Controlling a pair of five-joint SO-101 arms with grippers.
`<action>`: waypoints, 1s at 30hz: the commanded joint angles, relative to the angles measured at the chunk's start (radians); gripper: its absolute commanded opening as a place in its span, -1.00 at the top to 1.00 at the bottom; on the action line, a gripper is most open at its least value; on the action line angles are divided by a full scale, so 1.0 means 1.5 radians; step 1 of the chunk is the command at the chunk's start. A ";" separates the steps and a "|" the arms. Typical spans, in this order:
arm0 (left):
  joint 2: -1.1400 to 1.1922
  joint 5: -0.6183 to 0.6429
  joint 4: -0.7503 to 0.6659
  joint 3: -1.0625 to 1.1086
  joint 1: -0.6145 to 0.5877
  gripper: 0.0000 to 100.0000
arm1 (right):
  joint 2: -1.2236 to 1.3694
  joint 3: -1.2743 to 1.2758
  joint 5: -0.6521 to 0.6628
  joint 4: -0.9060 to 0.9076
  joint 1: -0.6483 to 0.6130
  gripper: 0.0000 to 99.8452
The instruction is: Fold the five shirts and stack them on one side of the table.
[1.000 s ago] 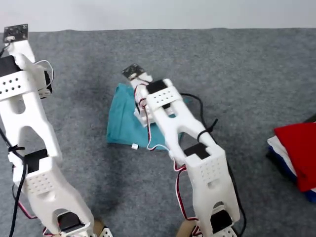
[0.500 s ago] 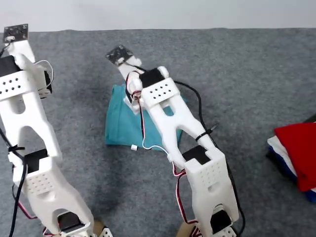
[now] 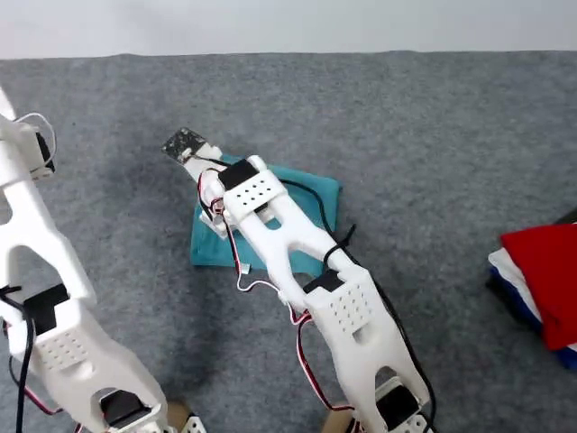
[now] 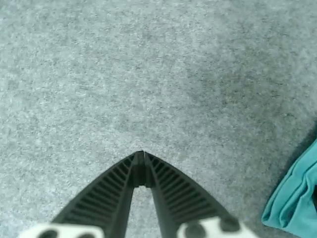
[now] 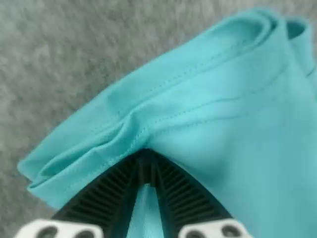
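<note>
Perhaps three-shirt stack [image 3: 541, 280], one teal shirt [image 3: 311, 194]

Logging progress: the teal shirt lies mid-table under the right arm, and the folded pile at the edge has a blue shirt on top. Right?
No: the high view shows a red shirt on top of the pile; the rest holds.

This looks like a robotics lab bench: a desk [image 3: 451, 126] covered in grey felt-like cloth, a bare white wall [image 3: 288, 25] behind, and two white plastic arms [image 3: 352, 316] trailing exposed wires [image 3: 303, 356] (red, black, white).
</note>
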 commanded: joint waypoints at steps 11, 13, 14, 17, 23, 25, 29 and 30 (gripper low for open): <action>-0.038 0.002 0.015 -0.023 -0.001 1.00 | -0.033 -0.303 0.081 0.099 0.016 0.98; -0.038 0.002 0.015 -0.023 0.000 1.00 | -0.026 -0.286 0.084 0.058 0.031 0.98; -0.038 0.002 0.015 -0.023 0.000 1.00 | -0.015 -0.276 0.088 0.033 0.040 0.98; -0.038 0.002 0.015 -0.023 0.000 1.00 | 0.039 -0.263 0.092 -0.037 0.059 0.98; -0.038 0.002 0.015 -0.022 -0.001 1.00 | 0.155 -0.263 0.092 -0.125 0.064 0.98; -0.038 0.002 0.015 -0.022 0.000 1.00 | 0.176 -0.265 0.092 -0.139 0.065 0.98; -0.038 0.002 0.015 -0.022 0.000 1.00 | 0.169 -0.333 0.092 -0.117 0.066 0.98; -0.038 0.002 0.015 -0.022 0.000 1.00 | 0.165 -0.364 0.092 -0.105 0.066 0.98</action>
